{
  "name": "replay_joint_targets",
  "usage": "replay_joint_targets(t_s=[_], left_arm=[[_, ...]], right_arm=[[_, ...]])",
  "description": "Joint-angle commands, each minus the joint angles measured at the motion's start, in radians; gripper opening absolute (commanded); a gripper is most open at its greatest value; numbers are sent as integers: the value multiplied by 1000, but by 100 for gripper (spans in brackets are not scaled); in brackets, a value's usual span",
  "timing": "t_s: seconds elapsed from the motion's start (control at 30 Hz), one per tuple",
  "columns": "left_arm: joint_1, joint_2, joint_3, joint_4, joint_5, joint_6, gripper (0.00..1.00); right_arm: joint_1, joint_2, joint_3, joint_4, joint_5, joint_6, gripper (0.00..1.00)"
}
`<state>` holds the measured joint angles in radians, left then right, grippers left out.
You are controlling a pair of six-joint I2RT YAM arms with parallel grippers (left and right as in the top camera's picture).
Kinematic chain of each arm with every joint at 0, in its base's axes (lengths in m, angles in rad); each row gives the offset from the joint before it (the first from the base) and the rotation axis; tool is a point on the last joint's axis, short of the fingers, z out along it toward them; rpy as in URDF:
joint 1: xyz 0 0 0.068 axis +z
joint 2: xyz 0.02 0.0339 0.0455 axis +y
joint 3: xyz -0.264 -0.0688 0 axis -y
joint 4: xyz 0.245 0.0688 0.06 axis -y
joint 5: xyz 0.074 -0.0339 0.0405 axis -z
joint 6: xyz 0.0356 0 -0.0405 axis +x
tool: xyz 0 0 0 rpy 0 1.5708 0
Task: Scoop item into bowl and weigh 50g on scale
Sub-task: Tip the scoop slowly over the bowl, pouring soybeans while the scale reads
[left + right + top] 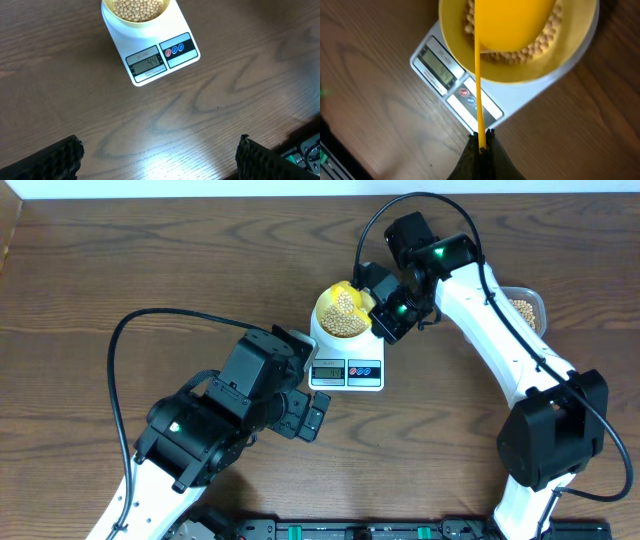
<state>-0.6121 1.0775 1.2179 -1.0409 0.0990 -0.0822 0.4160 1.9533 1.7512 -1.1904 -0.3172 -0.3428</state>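
We see the right pincer (481,142) clamped on a thin yellow plastic spoon (515,22) over the round cream bowl (567,60) of tan beans (137,7) atop the white rectangular scale (150,55); left pincer (160,152) gapes empty, seven o'clock.

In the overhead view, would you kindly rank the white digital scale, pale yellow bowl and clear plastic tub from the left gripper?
1. White digital scale, ahead of the left gripper.
2. Pale yellow bowl, atop the scale.
3. Clear plastic tub, far right.
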Motion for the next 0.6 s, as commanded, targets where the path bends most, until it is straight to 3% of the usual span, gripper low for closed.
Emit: replay_joint_targets(t_s=[0.0,0.57], left_arm=[[3,0,12,-2,-2,-5,100],[3,0,12,-2,-2,-6,100]], right_arm=[[13,3,13,-8,70,13,1],[29,3,13,-9,74,13,1]])
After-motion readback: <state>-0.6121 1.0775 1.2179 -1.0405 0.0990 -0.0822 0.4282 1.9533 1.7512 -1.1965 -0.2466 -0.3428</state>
